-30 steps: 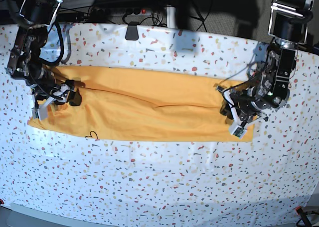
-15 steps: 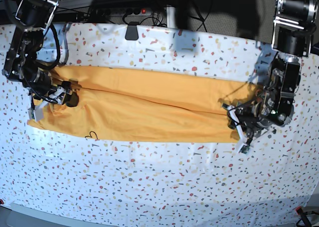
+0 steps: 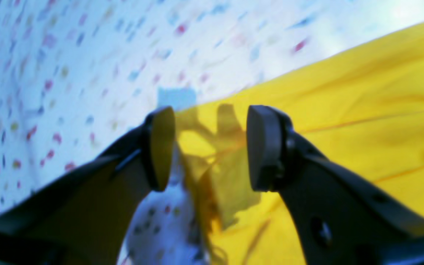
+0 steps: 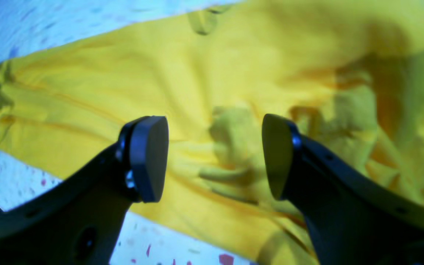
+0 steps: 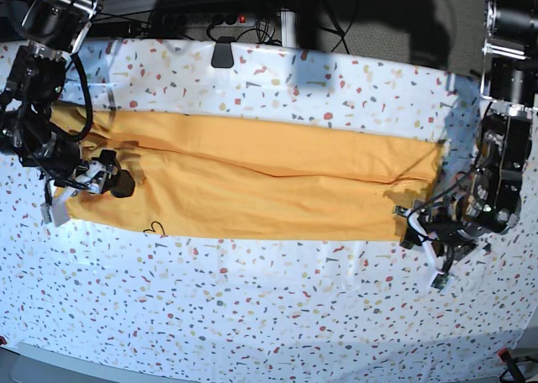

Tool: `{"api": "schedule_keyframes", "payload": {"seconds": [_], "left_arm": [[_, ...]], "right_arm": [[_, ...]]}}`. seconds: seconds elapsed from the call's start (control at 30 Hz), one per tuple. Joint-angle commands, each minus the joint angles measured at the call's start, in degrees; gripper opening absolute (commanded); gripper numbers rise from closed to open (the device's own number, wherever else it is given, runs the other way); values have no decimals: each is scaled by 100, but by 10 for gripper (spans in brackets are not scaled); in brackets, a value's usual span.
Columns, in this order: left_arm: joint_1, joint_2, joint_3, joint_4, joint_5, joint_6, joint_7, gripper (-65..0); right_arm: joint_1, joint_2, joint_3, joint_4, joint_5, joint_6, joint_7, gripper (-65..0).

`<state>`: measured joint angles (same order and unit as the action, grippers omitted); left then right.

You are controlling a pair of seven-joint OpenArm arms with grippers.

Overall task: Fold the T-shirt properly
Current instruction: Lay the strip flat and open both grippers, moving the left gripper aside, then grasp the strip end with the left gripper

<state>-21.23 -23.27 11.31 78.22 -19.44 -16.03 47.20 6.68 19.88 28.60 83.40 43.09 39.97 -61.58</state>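
The orange-yellow T-shirt (image 5: 252, 181) lies flat as a long folded band across the table, with thin black marks (image 5: 154, 228) near its front left edge. In the base view my left gripper (image 5: 424, 249) sits at the band's right front corner. The left wrist view shows this gripper (image 3: 210, 147) open, the T-shirt (image 3: 344, 110) corner lying loose beyond its jaws. My right gripper (image 5: 80, 186) is over the band's left end. Its jaws (image 4: 214, 156) stand open above the wrinkled T-shirt (image 4: 234, 73), holding nothing.
The table (image 5: 269, 316) wears a white speckled cloth. A black clip (image 5: 223, 54) sits at the back edge, with cables and a power strip (image 5: 227, 18) behind it. Both arms rise from the table's far corners.
My left gripper has opened, let go of the shirt's right end, and slid right and toward the front. The band now lies longer and flatter. My right gripper drifted slightly left.
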Motion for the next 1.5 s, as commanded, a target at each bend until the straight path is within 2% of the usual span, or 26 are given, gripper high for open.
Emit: {"api": "schedule_keyframes", "payload": {"seconds": [0.0, 0.1, 0.23, 0.47, 0.57, 0.67, 0.73, 0.8, 0.93, 1.03, 1.1, 1.23, 1.37, 1.47], "left_arm": [[-166, -144, -39, 4, -160, 22, -63, -321], [-164, -387, -39, -319, -699, 20, -57, -318], [-166, -588, -42, -890, -1504, 13, -118, -317], [-164, -597, -153, -1818, -2566, -122, -201, -317], [-164, -595, -522, -2157, -3189, -621, -66, -317], [-164, -595, -901, -2452, -4050, -1261, 422, -317], [-162, -597, -1043, -2649, -4328, -1499, 616, -317], [-164, -599, -1115, -2855, -4334, -1602, 540, -317], [-164, -599, -1172, -3080, -3650, -1617, 0, -317], [-164, -595, -1172, -3088, -3185, -1617, -199, -317], [-162, -595, -1169, -3088, -3106, -1620, -177, -317], [-96, -584, -1169, -3088, -3141, -1628, 157, -317], [52, -529, -1169, -3091, -3873, -1967, 776, -317], [125, -417, -1169, -3088, -4087, -2006, 848, -317]], "right_arm": [[118, 109, 31, 236, 210, 3, 22, -253], [146, 179, 31, 579, 605, 3, -319, -253], [142, 264, 31, 981, 1257, 3, -326, -254], [-15, 267, 31, 1902, 1419, 3, -334, -254], [-293, 264, 31, 2291, 1416, 3, -334, -254], [-560, 264, 31, 2632, 1419, 3, -332, -254], [-675, 264, 31, 2824, 1421, 3, -332, -254], [-752, 264, 31, 2997, 1421, 3, -332, -254], [-890, 260, 31, 3224, 1419, 3, -332, -254], [-1010, 262, 31, 3263, 1421, 3, -332, -254], [-1058, 262, 31, 3263, 1443, 3, -332, -254], [-1067, 262, 31, 3265, 1460, 3, -332, -254], [-1067, 262, 31, 3265, 1462, 3, -332, -254], [-1067, 262, 31, 3265, 1462, 3, -332, -254]]}}
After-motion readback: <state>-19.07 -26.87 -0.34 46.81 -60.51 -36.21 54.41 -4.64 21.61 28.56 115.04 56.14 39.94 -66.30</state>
